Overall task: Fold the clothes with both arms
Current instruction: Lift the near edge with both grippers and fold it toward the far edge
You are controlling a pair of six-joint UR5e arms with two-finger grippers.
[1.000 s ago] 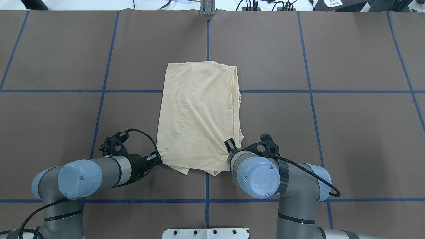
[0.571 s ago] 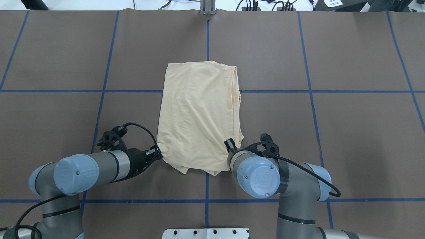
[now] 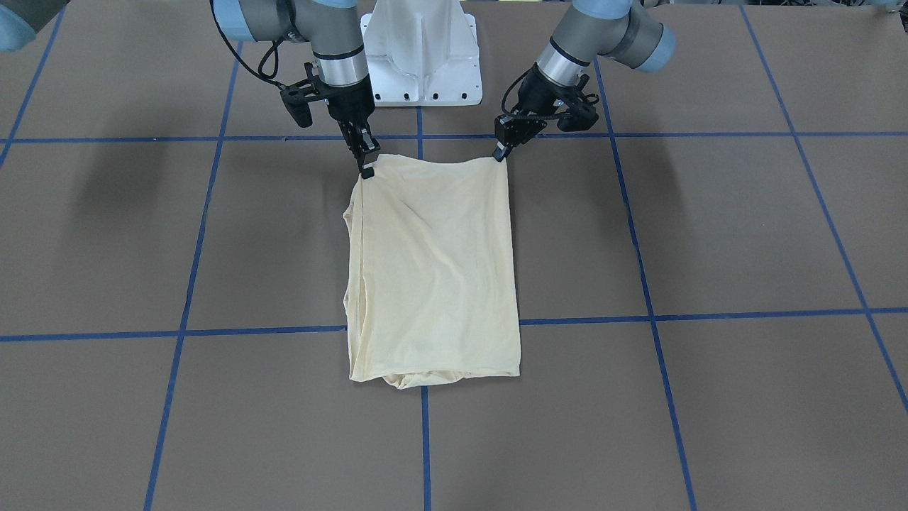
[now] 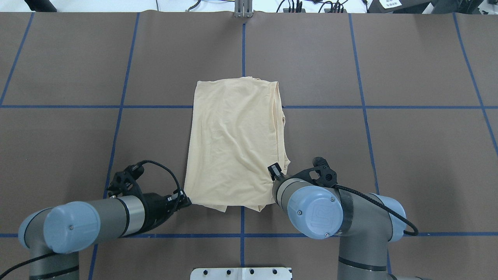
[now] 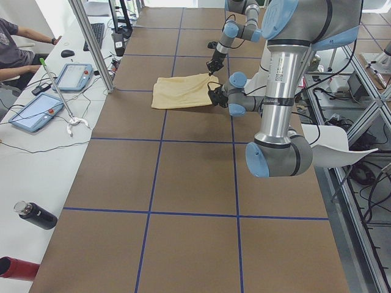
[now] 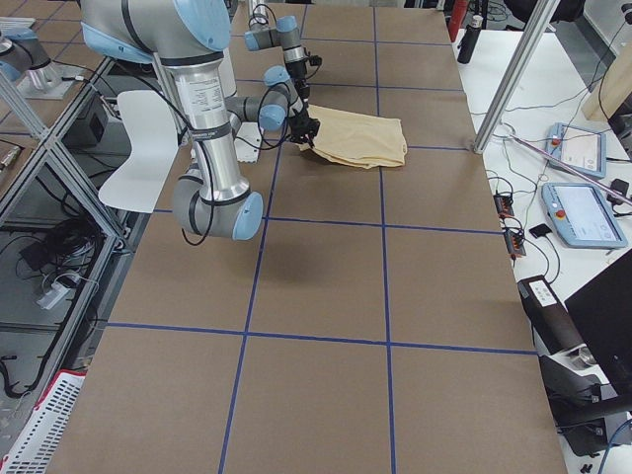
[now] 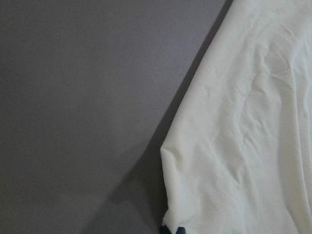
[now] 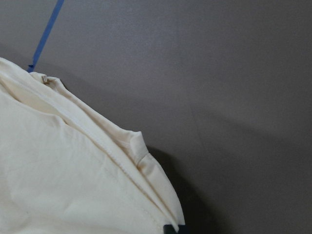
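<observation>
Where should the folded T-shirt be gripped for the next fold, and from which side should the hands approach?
Grip the T-shirt at its two near corners, coming from the robot's side. It lies as a long rectangle running away from the robot, so those corners lift the short edge evenly. The left hand and right hand pinch there.

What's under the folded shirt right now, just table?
Brown table cover and a blue tape line run up to the shirt from both sides; its folded layers hide anything beneath.

Tabletop (image 4: 389, 155) lies open around the T-shirt (image 4: 233, 144); arms (image 4: 116, 214) (image 4: 330, 217) crowd its near corners.
</observation>
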